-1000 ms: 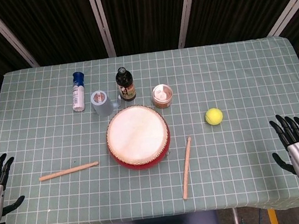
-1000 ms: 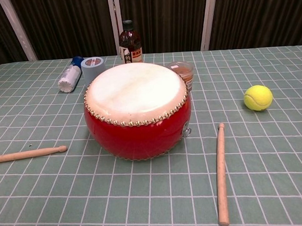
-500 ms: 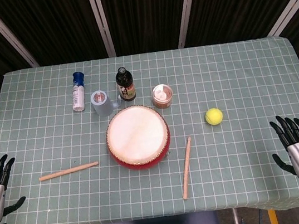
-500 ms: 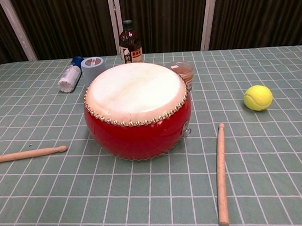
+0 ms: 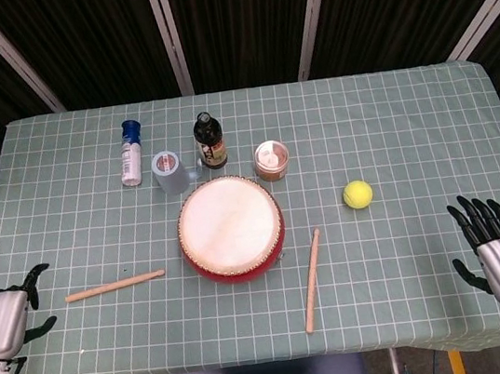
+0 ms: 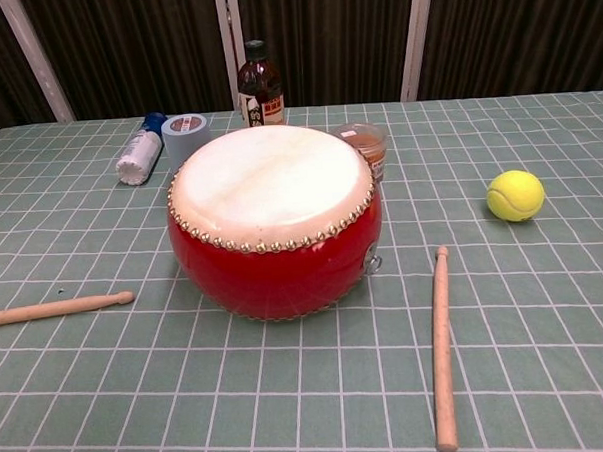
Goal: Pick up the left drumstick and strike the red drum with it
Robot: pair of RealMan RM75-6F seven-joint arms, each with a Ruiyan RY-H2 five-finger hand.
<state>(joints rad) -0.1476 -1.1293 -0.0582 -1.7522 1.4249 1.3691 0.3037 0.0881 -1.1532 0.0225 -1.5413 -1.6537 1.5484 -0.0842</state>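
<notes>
Left robot hand (image 5: 2, 323) has turned inward toward the left drumstick (image 5: 114, 285), fingers apart, empty; right robot hand (image 5: 497, 249) spread, idle. Drumstick ungrasped; red drum (image 5: 230, 228) unstruck.

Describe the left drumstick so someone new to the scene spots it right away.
Start at the red drum mid-table. The left drumstick lies flat on the green checked cloth on the drum's left, pointing roughly at it, nearest the left hand. The other stick lies right of the drum, nearly front to back.
</notes>
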